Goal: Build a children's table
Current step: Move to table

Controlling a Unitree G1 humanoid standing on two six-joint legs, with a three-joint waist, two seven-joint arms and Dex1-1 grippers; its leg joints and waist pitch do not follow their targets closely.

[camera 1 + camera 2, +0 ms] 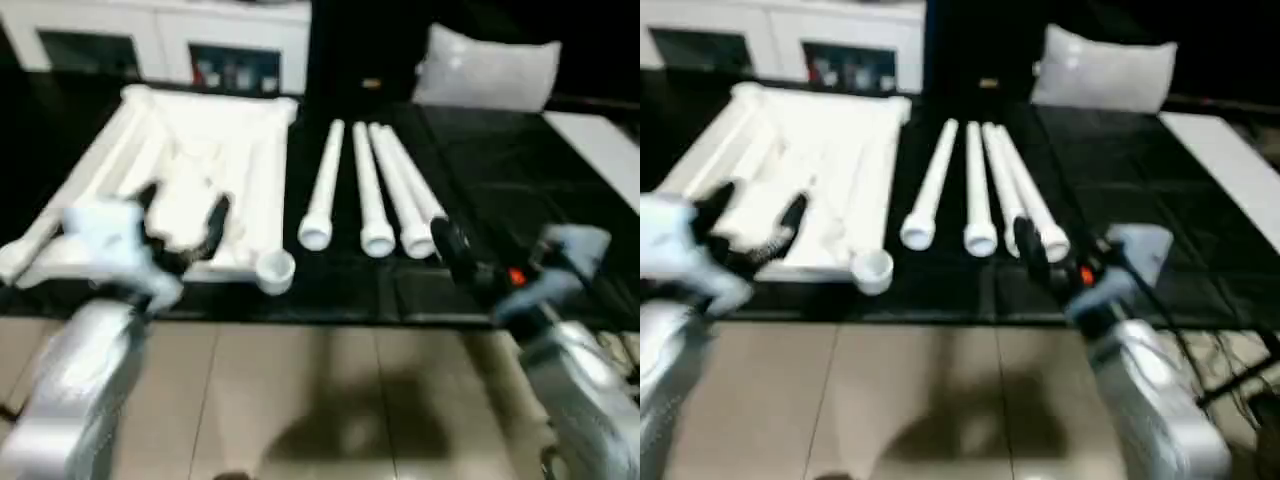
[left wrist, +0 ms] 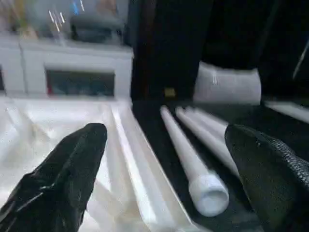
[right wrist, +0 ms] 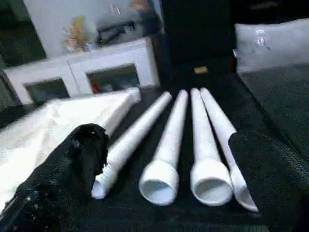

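While ribs-up, tabletop (image 1: 200,150) beside legs (image 1: 370,190).

tabletop (image 1: 200,150): white | legs (image 3: 166,145): white | pillow (image 1: 487,68): grey | floor (image 1: 300,400): beige

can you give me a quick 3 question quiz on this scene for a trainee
1. True or false: the left gripper, over the tabletop, is holding a leg.
2. How many legs lie side by side on the dark mat?
3. What sits at the far end of the mat? A) grey pillow B) toolbox C) chair

Key:
1. False. Both the left gripper and the right gripper are open and empty.
2. Four.
3. A.
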